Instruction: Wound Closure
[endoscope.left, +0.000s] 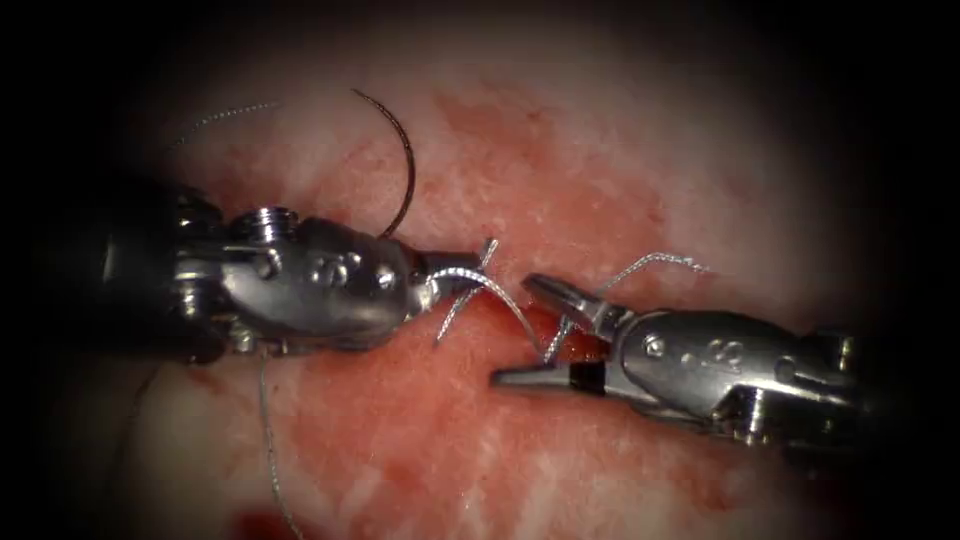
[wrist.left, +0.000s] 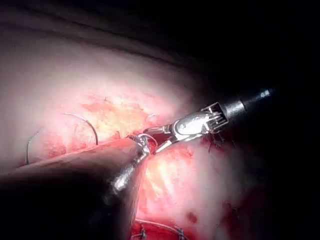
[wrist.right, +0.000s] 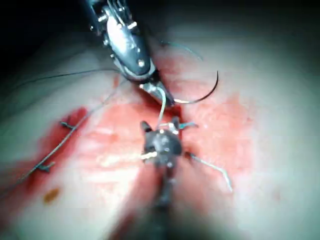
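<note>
Endoscope | L claw (endoscope.left: 470, 275) pinching thread (endoscope.left: 500, 290) | R claw (endoscope.left: 535, 335) spread, level | needle (endoscope.left: 400, 160) free

Both tools look like polished, glossy metal: the left gripper (endoscope.left: 462, 272) and the right gripper (endoscope.left: 525, 330), which has a matt black band behind its lower jaw. Between them runs a braided, silvery thread (endoscope.left: 500, 292). Above the left gripper, the needle (endoscope.left: 405, 160) is thin dark wire. The tissue (endoscope.left: 560, 160) beneath looks wet, soft and uneven, glistening with red fluid (endoscope.left: 480, 120).
</note>
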